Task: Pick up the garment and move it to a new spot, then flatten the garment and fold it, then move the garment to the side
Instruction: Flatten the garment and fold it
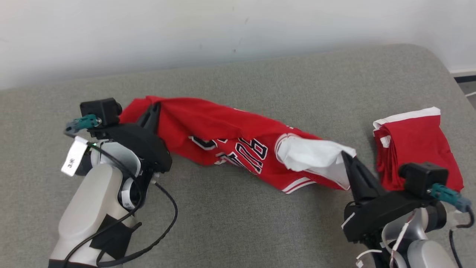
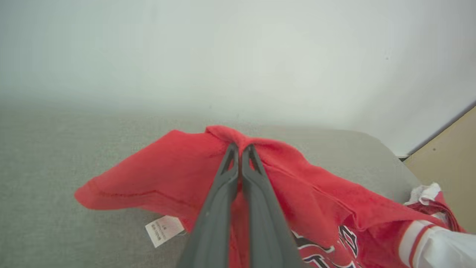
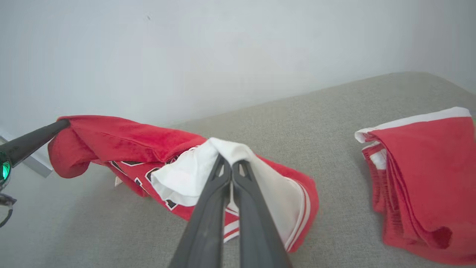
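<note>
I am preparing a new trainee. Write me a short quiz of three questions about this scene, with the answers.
1. True or false: the left tool is shut on the red jersey.
2. Which colour of fabric does the right tool pinch? A) white B) black C) grey
3. Fill in: the folded red garment lies on the robot's ____ side.
Key: 1 true; 2 A; 3 right.

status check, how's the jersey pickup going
Left gripper shut on the jersey, red end. Right gripper shut on its white end. Jersey bunched, strung between them. Folded red garment close on the right, gap between.
</note>
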Controlling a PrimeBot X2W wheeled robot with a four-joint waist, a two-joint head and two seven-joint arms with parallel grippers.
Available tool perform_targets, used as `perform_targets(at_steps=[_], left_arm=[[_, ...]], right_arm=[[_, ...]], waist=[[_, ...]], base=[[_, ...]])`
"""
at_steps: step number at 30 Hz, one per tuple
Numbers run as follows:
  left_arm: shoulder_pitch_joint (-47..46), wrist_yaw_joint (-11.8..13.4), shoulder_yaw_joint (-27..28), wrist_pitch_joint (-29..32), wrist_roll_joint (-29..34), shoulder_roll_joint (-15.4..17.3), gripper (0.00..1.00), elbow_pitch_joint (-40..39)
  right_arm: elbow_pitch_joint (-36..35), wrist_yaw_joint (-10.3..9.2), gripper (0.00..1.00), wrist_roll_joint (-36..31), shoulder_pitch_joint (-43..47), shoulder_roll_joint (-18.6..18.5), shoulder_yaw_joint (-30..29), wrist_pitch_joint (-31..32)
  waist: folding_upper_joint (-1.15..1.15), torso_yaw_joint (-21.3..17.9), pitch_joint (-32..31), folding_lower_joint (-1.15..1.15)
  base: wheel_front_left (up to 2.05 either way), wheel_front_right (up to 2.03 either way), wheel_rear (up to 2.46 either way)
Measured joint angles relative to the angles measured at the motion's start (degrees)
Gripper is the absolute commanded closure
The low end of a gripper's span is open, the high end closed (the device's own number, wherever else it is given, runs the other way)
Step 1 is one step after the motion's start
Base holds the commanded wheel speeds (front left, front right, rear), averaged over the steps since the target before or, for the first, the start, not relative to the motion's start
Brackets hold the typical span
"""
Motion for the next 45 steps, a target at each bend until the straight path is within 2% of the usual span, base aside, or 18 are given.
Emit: perform_targets(at_steps=[7, 14, 17, 22, 25, 28, 31, 34, 36, 38, 40, 43, 45], left_arm=[[0.8, -2.0, 1.9, -5.2, -2.4, -0.3, 1.00, -6.5], [5.7, -2.5, 3.6, -8.5, -4.4, -0.5, 1.00, -17.5], [7.0, -2.5, 4.5, -8.7, -5.7, -0.6, 1.00, -23.8], [8.4, -1.9, 4.5, -7.1, -7.3, -0.9, 1.00, -32.1], [8.9, -1.2, 4.2, -4.9, -7.4, -0.9, 1.00, -35.1], [9.8, -0.3, 3.9, -3.2, -7.4, -0.3, 1.00, -35.9], [11.2, 0.7, 2.9, -0.2, -7.4, 0.3, 1.00, -35.4], [11.1, 1.6, 3.1, 2.1, -7.4, 1.3, 1.00, -31.2], [9.5, 2.2, 3.8, 3.5, -7.4, 1.8, 1.00, -26.5], [5.0, 2.8, 4.4, 4.2, -6.3, 2.2, 1.00, -21.8], [-2.8, 3.5, 5.9, 3.9, -5.6, 2.0, 1.00, -18.9], [-17.5, 3.9, 6.9, 1.4, -2.3, 1.1, 1.00, -18.5], [-24.4, 3.6, 7.1, -0.5, -1.4, 0.5, 1.00, -19.2]], right_arm=[[-5.2, 0.66, 1.00, 4.1, -1.0, 0.1, -3.7, -2.1], [-13.9, 0.96, 1.00, 7.1, 0.4, -0.7, -9.5, -4.1], [-18.1, 0.96, 1.00, 8.0, -0.1, -0.9, -11.2, -4.7], [-22.0, 1.34, 1.00, 8.2, -4.2, -3.3, -13.6, -4.9], [-22.4, 1.47, 1.00, 9.1, -6.2, -3.7, -14.0, -4.3], [-20.9, 1.47, 1.00, 9.5, -6.7, -4.0, -13.8, -3.3], [-16.5, 1.58, 1.00, 11.1, -7.2, -4.1, -11.9, -1.3], [-8.2, 2.32, 1.00, 12.7, -11.8, -3.7, -8.8, 0.7], [-0.3, 2.66, 1.00, 12.5, -18.1, -4.0, -6.5, 2.1], [7.5, 2.63, 1.00, 11.4, -26.6, -3.8, -5.3, 2.5], [13.1, 1.91, 1.00, 10.9, -37.5, -2.8, -6.6, 1.6], [12.2, 1.53, 1.00, 10.2, -53.1, -2.9, -10.5, -2.5], [10.4, 1.59, 1.00, 10.8, -58.8, -3.7, -12.2, -4.9]], waist=[[-0.01, 0.3, -3.2, 0.00], [-0.01, 0.5, -7.0, 0.00], [-0.01, 0.6, -8.3, -0.01], [-0.01, 0.7, -8.6, -0.01], [-0.01, 0.7, -7.7, 0.00], [-0.01, 0.8, -6.9, -0.01], [-0.01, 0.9, -5.3, 0.00], [0.00, 1.0, -3.3, 0.00], [0.00, 1.0, -1.9, 0.00], [0.01, 0.9, -0.4, 0.02], [0.01, 0.8, 1.1, 0.02], [0.01, 0.5, 3.5, 0.02], [0.00, 0.4, 5.0, 0.01]], base=[[0.00, 0.00, 0.00], [0.00, 0.00, 0.00], [0.00, 0.00, 0.00], [0.00, 0.00, 0.00], [0.00, 0.00, 0.00], [0.00, 0.00, 0.00], [0.00, 0.00, 0.00], [0.00, 0.00, 0.00], [0.00, 0.00, 0.00], [0.00, 0.00, 0.00], [0.00, 0.00, 0.00], [0.00, 0.00, 0.00], [0.00, 0.00, 0.00]])
